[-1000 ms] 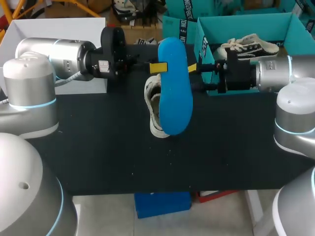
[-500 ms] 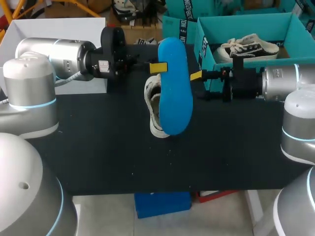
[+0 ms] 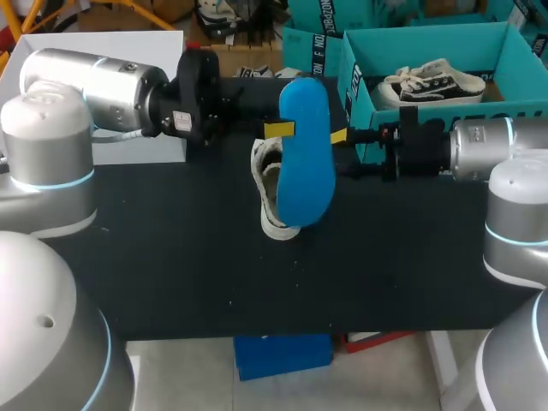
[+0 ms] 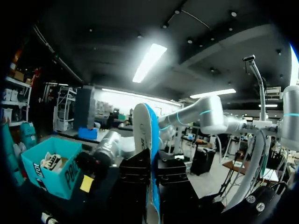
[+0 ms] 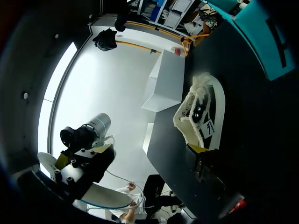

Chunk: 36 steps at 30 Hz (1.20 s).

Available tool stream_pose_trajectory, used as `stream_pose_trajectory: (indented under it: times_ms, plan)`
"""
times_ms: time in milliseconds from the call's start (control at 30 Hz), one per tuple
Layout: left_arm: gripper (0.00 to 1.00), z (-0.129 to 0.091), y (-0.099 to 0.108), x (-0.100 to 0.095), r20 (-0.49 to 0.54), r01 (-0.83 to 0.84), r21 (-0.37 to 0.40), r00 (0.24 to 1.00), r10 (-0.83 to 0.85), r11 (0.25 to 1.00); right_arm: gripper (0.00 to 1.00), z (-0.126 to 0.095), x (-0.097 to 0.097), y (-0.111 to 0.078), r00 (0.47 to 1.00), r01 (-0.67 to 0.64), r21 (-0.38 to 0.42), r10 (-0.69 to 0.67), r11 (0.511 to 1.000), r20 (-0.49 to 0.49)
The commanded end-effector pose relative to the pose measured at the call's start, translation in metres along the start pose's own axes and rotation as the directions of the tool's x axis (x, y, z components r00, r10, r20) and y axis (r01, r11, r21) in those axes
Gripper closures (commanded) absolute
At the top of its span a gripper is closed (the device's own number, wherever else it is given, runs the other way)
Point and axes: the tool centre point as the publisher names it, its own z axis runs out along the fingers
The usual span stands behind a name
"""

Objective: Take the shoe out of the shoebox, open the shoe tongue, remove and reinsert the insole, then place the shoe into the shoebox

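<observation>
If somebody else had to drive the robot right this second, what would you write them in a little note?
Left tool: shut on the blue insole, holding it in the air above the white shoe.
Right tool: beside the insole, close to the shoe. Open.
The white shoe stands upright on the black table, outside the teal shoebox. A second sneaker sits inside the box.
Done: shoe out, insole out.
Left: slide the insole back in, then put the shoe into the shoebox.
</observation>
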Motion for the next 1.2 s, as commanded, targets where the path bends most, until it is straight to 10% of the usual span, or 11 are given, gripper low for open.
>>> stream_pose_trajectory:
  times_ms: [33, 267, 1033, 1200]
  plan:
    - [1.0, -0.009, 0.006, 0.014, -0.05, -0.612, -0.472, 0.737, 0.674, 0.635, 0.0, 0.002, 0.0, 0.0, 1.0, -0.001, -0.002, 0.001, 1.0, 0.002]
    - [1.0, -0.02, 0.034, 0.016, -0.244, -0.726, -0.558, 0.607, 0.756, 0.402, 0.0, 0.002, 0.0, 0.0, 1.0, -0.001, -0.002, 0.001, 1.0, 0.002]
    - [1.0, -0.021, 0.039, 0.02, -0.248, -0.736, -0.518, 0.617, 0.747, 0.436, 0.0, 0.002, 0.0, 0.0, 1.0, -0.001, -0.002, 0.001, 1.0, 0.002]
    - [1.0, -0.014, 0.052, 0.065, -0.242, -0.802, -0.535, 0.447, 0.861, 0.266, 0.0, 0.002, 0.0, 0.0, 1.0, -0.001, -0.002, 0.001, 1.0, 0.002]
